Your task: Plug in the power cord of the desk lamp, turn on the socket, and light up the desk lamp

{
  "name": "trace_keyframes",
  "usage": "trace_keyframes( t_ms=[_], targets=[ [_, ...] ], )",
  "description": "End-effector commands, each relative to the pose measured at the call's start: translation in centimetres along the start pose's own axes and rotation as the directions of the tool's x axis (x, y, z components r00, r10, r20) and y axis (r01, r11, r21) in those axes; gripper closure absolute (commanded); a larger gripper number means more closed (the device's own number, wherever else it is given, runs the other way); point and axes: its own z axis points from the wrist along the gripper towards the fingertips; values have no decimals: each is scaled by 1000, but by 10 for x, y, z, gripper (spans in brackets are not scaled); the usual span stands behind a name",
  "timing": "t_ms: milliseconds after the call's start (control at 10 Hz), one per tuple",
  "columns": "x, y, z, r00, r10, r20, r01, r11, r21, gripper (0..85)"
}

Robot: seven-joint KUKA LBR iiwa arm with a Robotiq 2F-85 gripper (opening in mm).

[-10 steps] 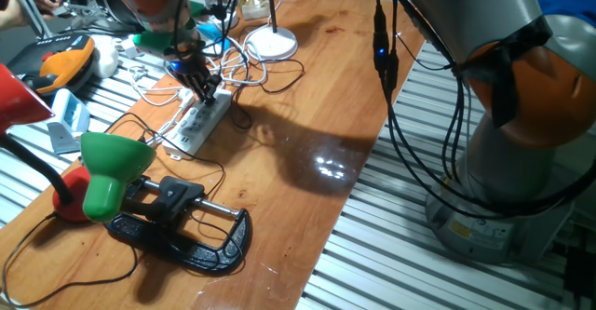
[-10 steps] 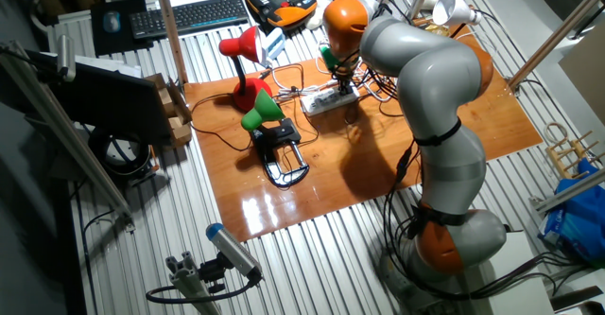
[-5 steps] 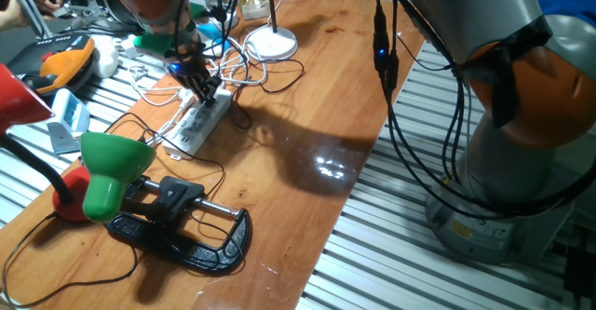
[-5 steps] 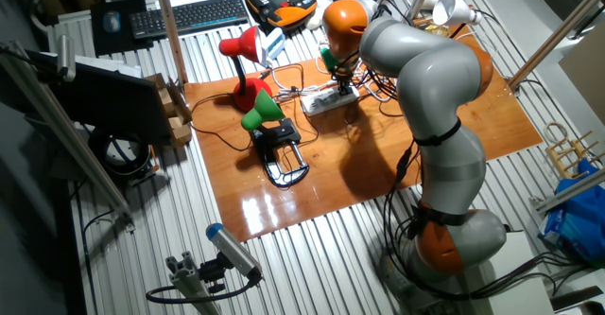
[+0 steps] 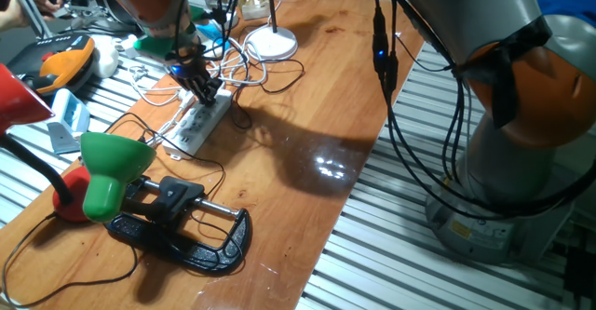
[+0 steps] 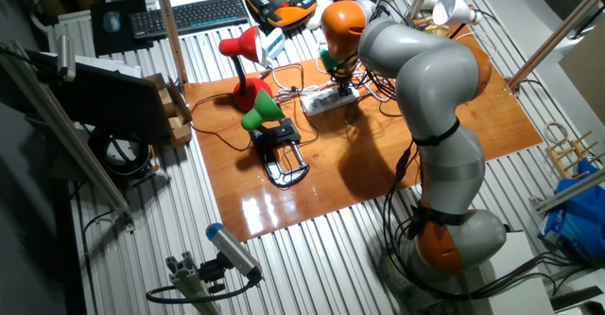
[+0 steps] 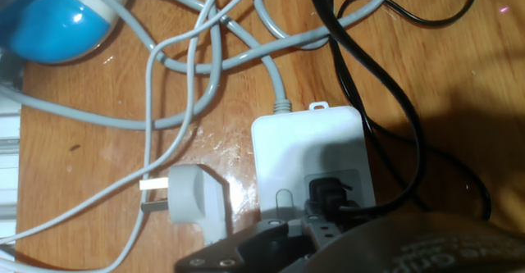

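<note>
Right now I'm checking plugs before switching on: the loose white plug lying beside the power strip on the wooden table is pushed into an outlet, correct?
No. The hand view shows the white plug lying loose on the wooden table beside the power strip, its prongs bare and in no outlet. The rest is right.

Table (image 5: 307,114): glossy varnished wood. Socket (image 7: 308,154): smooth white plastic. Power cord (image 7: 373,93): matt black rubber, lying beside socket.

The socket (image 5: 198,124) lies on the desk (image 5: 307,114), with the end effector (image 5: 207,91) over its far end. The lamp (image 5: 271,42) stands behind it. The clamp lamp (image 5: 140,194) lies in front.
</note>
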Motion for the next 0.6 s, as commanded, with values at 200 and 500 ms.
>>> trace_keyframes(
  t_ms=[200, 500],
  targets=[
    [-1, 1, 0, 1000, -13, -24, 13, 1000, 7, 850],
    [-1, 1, 1, 1000, -9, -24, 10, 1000, 5, 850]
  ],
)
